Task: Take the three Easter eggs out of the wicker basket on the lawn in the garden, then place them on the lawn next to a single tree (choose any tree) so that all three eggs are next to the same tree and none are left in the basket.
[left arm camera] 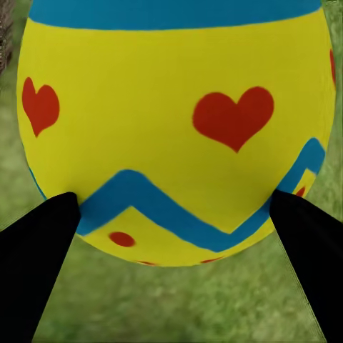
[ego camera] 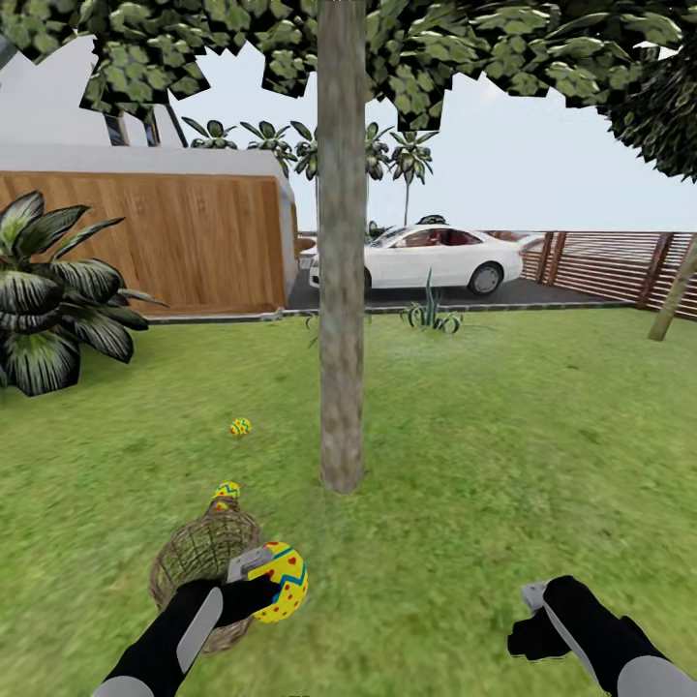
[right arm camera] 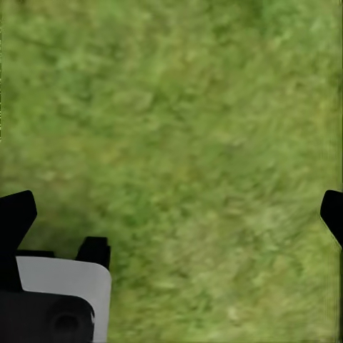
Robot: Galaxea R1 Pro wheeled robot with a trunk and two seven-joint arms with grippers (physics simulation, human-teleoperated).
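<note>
So the left gripper (ego camera: 254,584) has one of the Easter eggs (ego camera: 282,581) pinched between its fingers (left arm camera: 39,250), clear of the wicker basket (ego camera: 198,561) and just to its right, over the lawn (ego camera: 503,455). From the left wrist view the fingers sit on either side of the egg's lower half, so the grip looks solid. My guess is it's held up like that to carry it over to the tree (ego camera: 341,290), whose trunk stands a bit farther out and to the right. A second egg (ego camera: 227,492) sits at the far rim of the basket, can't tell if it's inside or just behind it. The third egg (ego camera: 240,426) already lies on the grass left of the trunk, near it. The right gripper (ego camera: 534,620) hangs low at the near right with its fingers spread wide, holding nothing, just grass under it.
</note>
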